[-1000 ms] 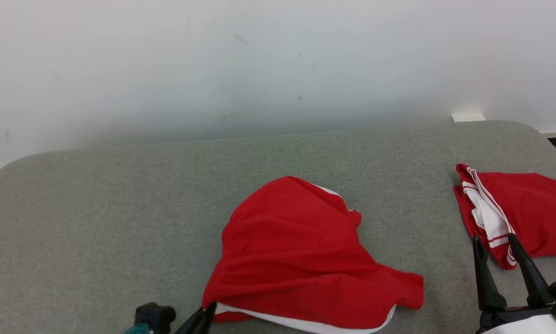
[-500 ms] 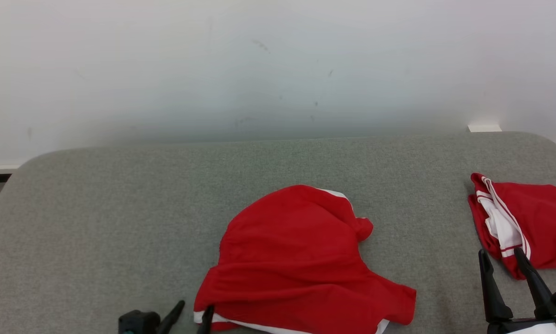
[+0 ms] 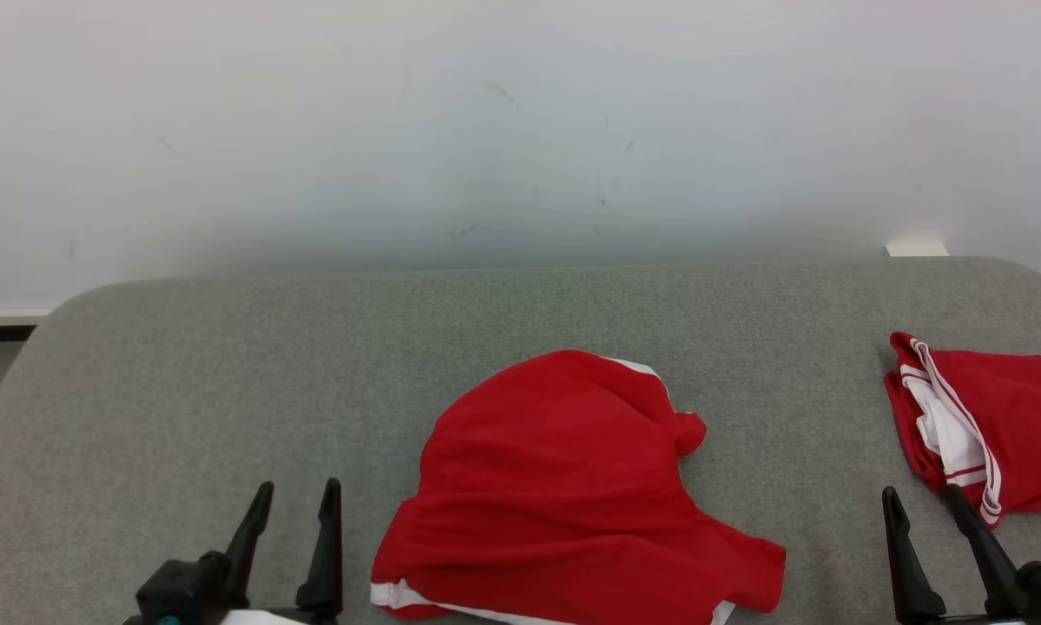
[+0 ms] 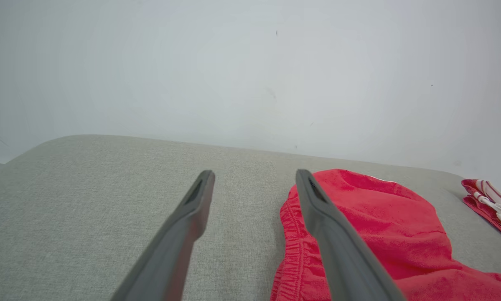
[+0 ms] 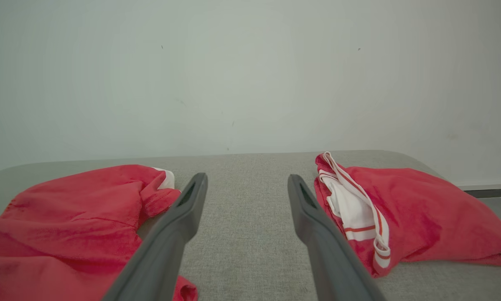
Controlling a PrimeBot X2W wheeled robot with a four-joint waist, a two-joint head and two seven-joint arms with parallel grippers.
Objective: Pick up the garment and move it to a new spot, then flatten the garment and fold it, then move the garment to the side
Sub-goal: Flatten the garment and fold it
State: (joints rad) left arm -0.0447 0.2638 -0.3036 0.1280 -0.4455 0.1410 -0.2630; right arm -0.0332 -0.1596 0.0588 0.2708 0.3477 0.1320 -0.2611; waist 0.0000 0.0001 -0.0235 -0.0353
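You have a grey fabric-covered surface with rounded corners point(image 3: 225, 365) in front of you, and its far edge runs along a plain white wall point(image 3: 520, 130). The left far corner curves away towards a dark strip of floor. At the right far corner a small white block point(image 3: 917, 249) sits against the wall.

The crumpled red garment with white trim point(image 3: 563, 486) lies near the middle of the surface, towards the near side, and its white-edged hem runs off the bottom of the head view. A second red garment with white striped trim point(image 3: 989, 425) lies folded well to the right, close to the right edge.

Your widest bare stretch is everything left of the crumpled garment, out to the left corner. There is also a deep band of bare fabric behind it, reaching the wall. Between the two garments the free strip is narrower.

Your left gripper point(image 3: 299, 486) stands with its fingers spread wide and nothing between them, just left of the crumpled garment. In the left wrist view one finger crosses the gathered waistband edge, but you cannot tell from there whether it touches; the head view shows a gap. Your right gripper point(image 3: 919, 491) is likewise spread wide and empty, over bare fabric between the two garments, with the folded one just beside its outer finger.
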